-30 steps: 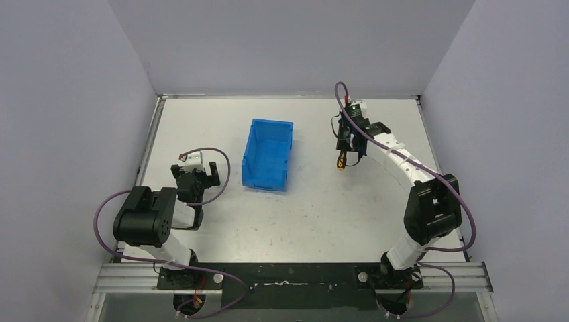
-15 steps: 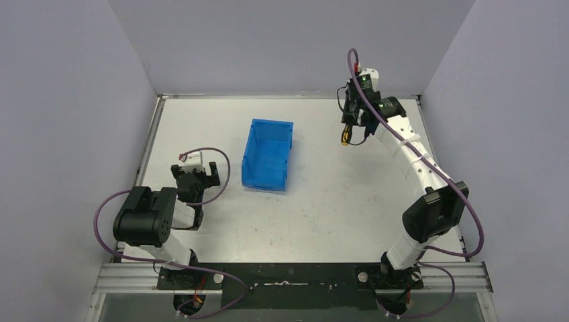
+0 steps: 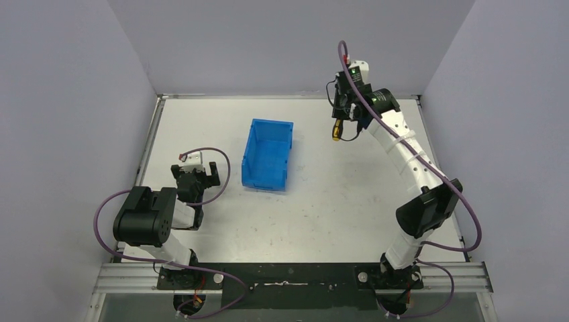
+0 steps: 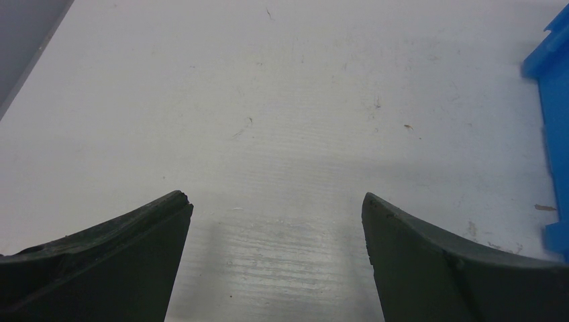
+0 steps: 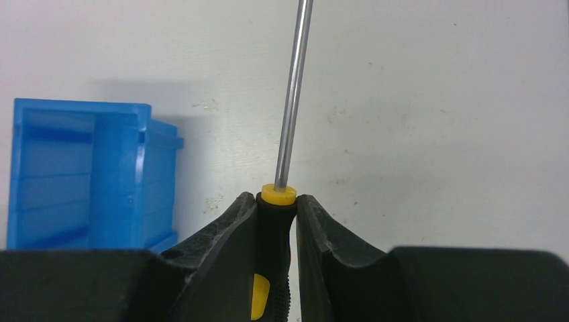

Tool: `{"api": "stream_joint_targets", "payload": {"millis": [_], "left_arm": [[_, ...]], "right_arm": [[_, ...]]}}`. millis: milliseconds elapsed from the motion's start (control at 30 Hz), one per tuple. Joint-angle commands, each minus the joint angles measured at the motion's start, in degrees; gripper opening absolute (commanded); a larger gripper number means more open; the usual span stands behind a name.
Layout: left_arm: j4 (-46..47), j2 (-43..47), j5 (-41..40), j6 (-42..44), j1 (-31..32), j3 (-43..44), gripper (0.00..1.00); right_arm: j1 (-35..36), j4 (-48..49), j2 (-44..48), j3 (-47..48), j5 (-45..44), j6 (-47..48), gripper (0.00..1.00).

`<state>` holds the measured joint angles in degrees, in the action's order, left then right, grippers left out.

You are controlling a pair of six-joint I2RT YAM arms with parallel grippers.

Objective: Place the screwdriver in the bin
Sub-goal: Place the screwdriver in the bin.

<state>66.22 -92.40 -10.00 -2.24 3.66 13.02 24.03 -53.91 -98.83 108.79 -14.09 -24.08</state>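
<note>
The screwdriver (image 5: 276, 228), with a yellow-and-black handle and thin metal shaft, is held in my right gripper (image 5: 277, 201), which is shut on its handle. In the top view that gripper (image 3: 341, 123) hangs high above the table's far right, right of the bin, with the screwdriver (image 3: 335, 133) in it. The bright blue bin (image 3: 268, 154) stands on the table's middle left; it also shows at the left of the right wrist view (image 5: 87, 174). My left gripper (image 3: 196, 176) is open and empty, low over the table left of the bin; its fingers (image 4: 127, 255) stand wide apart.
Grey walls enclose the white table (image 3: 315, 208) on three sides. A corner of the blue bin (image 4: 553, 134) shows at the right edge of the left wrist view. Purple cables loop off both arms.
My right gripper has risen from the table with the screwdriver and shifted slightly left towards the bin. The left arm has not moved.
</note>
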Motion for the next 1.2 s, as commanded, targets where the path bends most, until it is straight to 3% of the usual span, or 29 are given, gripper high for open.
{"api": "stream_joint_targets", "payload": {"millis": [0, 767, 1167], "left_arm": [[3.1, 0.1, 0.4, 0.4, -0.1, 1.5, 0.97], [3.1, 0.1, 0.4, 0.4, -0.1, 1.5, 0.97], [3.1, 0.1, 0.4, 0.4, -0.1, 1.5, 0.97]], "right_arm": [[4.3, 0.1, -1.7, 4.3, -2.2, -2.5, 0.00], [20.7, 7.0, -16.2, 13.0, -2.7, -10.2, 0.00], [21.6, 20.4, -20.7, 4.1, -2.4, -8.6, 0.00]]}}
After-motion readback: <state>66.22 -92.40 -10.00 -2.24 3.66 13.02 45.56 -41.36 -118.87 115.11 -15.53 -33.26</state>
